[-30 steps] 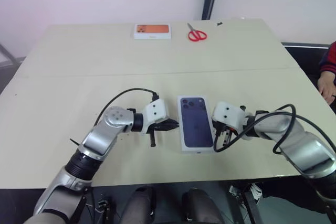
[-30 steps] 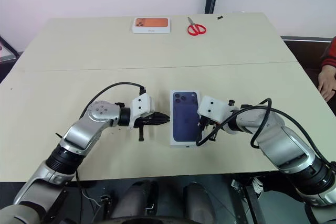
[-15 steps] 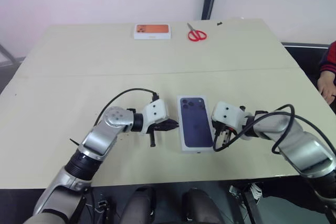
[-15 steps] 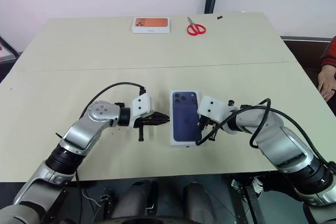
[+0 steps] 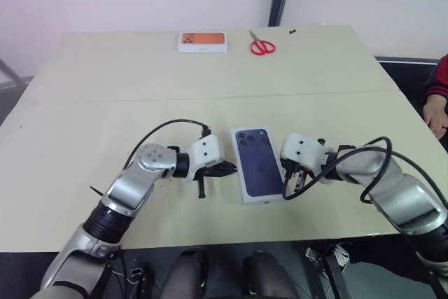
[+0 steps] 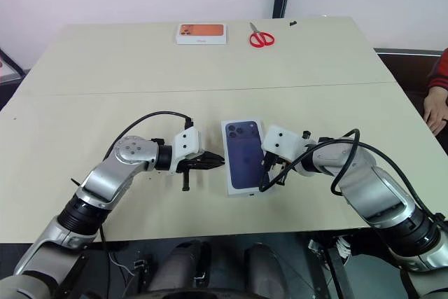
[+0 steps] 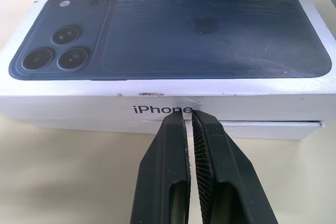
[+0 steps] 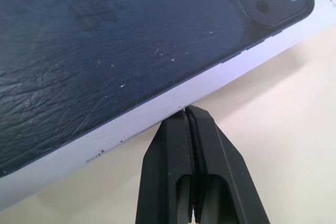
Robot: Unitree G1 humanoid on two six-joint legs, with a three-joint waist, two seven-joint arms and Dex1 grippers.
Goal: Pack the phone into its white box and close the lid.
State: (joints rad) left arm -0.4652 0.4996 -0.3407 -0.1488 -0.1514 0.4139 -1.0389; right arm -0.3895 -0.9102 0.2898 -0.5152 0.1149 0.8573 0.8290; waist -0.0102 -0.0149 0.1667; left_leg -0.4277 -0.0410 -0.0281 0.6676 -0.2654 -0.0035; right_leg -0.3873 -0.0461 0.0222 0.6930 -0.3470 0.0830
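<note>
Black fingers (image 7: 188, 129) of the left gripper (image 5: 225, 169), clenched on nothing, press the lid's (image 5: 257, 162) side; the right gripper (image 8: 190, 121), likewise empty, meets the opposite edge, seemingly squaring it over the white box (image 7: 273, 129) on the worktop (image 5: 105, 110). The phone is hidden.

Red scissors (image 5: 262, 47) beside orange-pictured box (image 5: 203, 41), far table (image 5: 105, 96) edge

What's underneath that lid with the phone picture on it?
The lid sits on the white box, whose lower edge peeks out beneath it. Whatever lies inside, phone or not, is covered and cannot be seen.
</note>
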